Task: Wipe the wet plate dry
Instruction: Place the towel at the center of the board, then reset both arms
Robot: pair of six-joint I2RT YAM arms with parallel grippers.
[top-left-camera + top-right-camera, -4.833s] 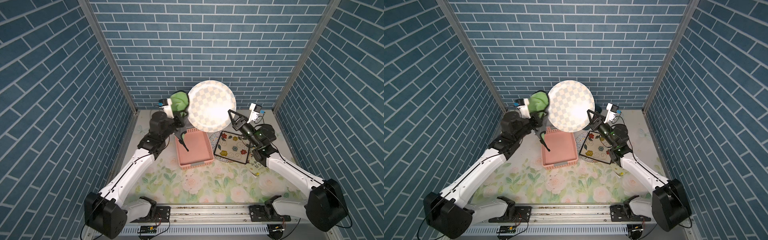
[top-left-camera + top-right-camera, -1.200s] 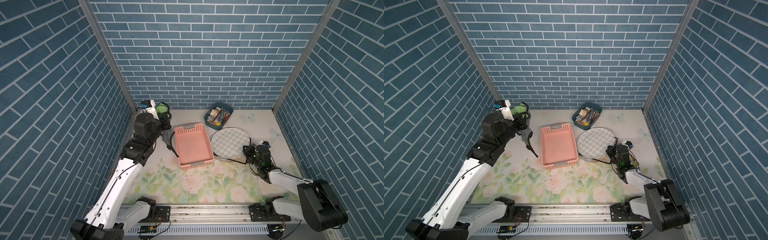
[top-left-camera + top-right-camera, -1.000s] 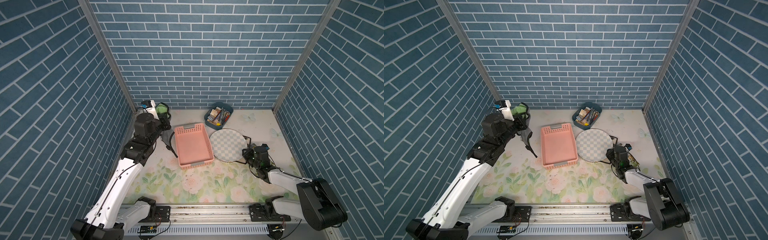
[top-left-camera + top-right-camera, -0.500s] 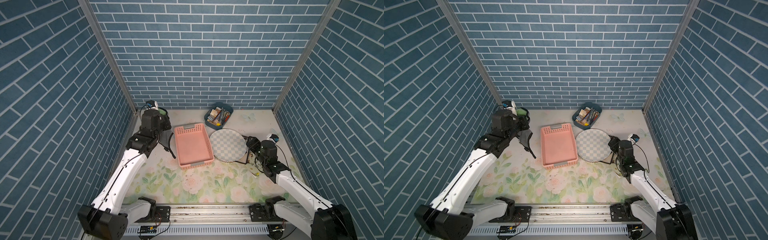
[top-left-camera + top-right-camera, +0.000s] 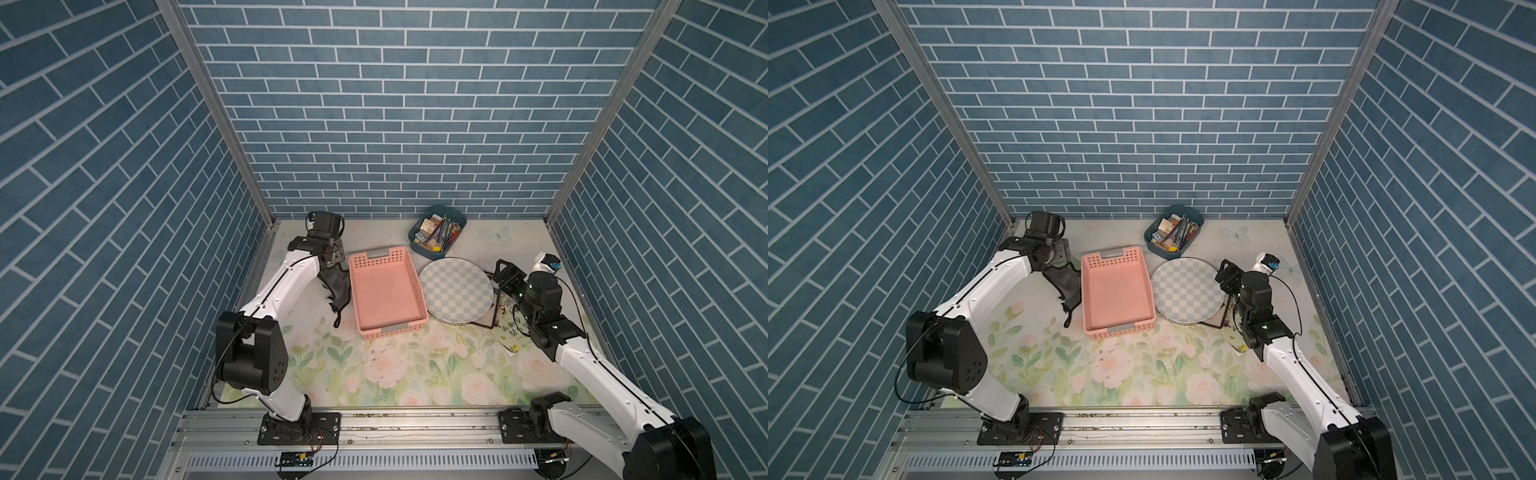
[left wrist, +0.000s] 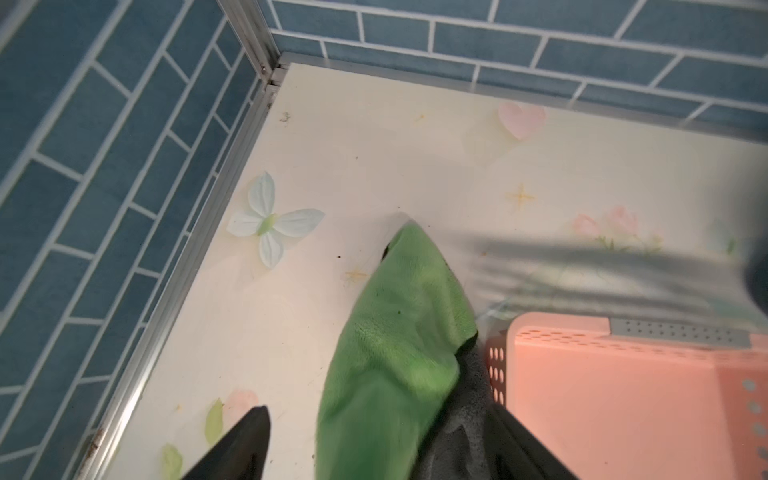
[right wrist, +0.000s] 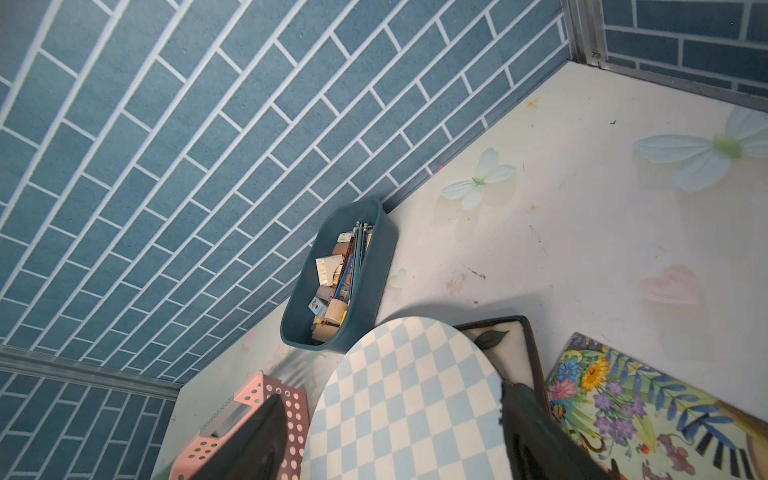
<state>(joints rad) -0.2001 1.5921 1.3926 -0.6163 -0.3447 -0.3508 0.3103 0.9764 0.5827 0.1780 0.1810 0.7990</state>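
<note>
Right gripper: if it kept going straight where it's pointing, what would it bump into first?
Probably the checkered plate, lying just ahead of the open right gripper. Height is hard to judge; if it skims over the plate, the blue bin by the wall comes next.

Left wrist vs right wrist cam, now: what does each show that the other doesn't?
Left wrist only: the green cloth, grey fabric along its edge, near a wall corner. Right wrist only: the checkered plate, the blue bin of stationery by the wall, a dark-framed tray partly under the plate, a flower-print cover beside it. Both: the pink basket, the floral table mat, the blue brick walls.
</note>
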